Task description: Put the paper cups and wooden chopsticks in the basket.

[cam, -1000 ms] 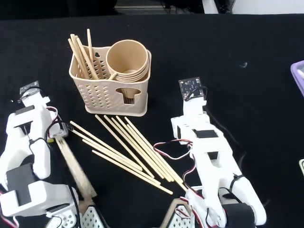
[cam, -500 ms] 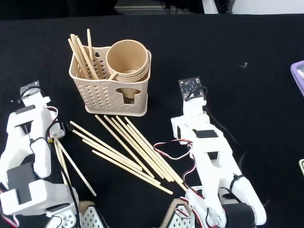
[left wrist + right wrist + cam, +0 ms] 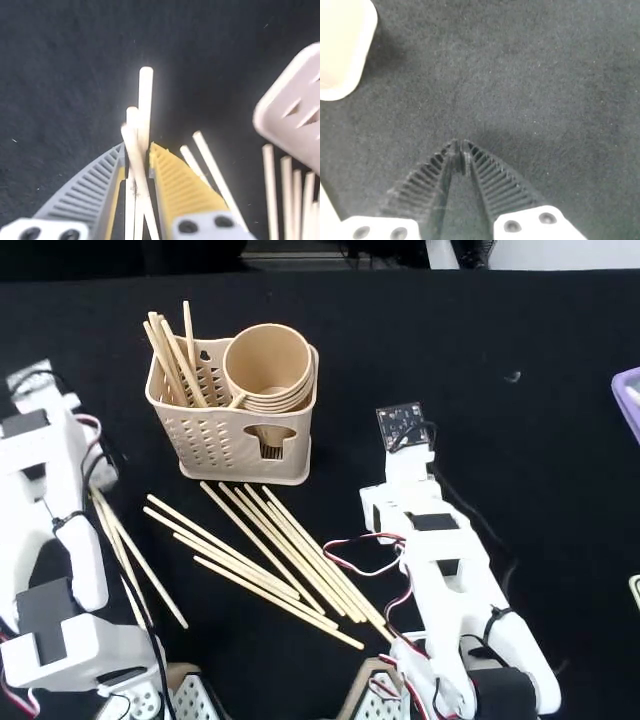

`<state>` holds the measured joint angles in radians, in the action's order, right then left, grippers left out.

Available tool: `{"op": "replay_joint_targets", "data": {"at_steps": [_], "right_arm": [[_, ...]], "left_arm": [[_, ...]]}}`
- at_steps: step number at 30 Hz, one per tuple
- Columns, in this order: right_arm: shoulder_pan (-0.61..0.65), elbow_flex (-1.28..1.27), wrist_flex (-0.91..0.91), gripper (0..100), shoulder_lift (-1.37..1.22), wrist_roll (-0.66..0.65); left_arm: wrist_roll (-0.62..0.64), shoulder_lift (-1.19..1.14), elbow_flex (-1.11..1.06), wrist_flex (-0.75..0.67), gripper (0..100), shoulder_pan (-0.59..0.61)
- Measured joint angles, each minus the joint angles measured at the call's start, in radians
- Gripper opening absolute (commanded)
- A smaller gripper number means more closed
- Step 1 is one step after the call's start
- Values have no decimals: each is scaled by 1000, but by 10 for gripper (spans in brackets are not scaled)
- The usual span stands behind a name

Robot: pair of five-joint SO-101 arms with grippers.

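Note:
A beige slotted basket (image 3: 225, 445) stands at the back left of the black table. It holds a stack of paper cups (image 3: 268, 365) and several upright wooden chopsticks (image 3: 170, 355). More loose chopsticks (image 3: 270, 555) lie fanned out in front of it. My left gripper (image 3: 136, 149) is shut on three chopsticks (image 3: 144, 100), which trail from the left arm (image 3: 40, 470) toward the near edge as a held bundle (image 3: 135, 560). My right gripper (image 3: 458, 147) is shut and empty, low over bare cloth to the right of the basket.
A basket corner (image 3: 295, 110) and loose chopsticks (image 3: 287, 190) lie beside the left gripper. The basket's rim (image 3: 340, 45) is near the right gripper. A purple object (image 3: 628, 400) sits at the right edge. The right arm (image 3: 435, 540) stands by the pile's right end.
The left arm has risen and swung toward the far left, carrying the chopsticks. Their free ends have swept left across the cloth. The right arm has not moved.

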<state>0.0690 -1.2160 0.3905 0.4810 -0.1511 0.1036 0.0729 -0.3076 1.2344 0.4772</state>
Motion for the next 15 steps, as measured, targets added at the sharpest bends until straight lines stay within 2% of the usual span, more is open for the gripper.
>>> {"op": "replay_joint_targets", "data": {"at_steps": [9,15], "right_arm": [[0,0,0,15,0,0],[0,0,0,15,0,0]], "left_arm": [[109,0,103,21,30,0],[117,0,104,-5,30,0]]}}
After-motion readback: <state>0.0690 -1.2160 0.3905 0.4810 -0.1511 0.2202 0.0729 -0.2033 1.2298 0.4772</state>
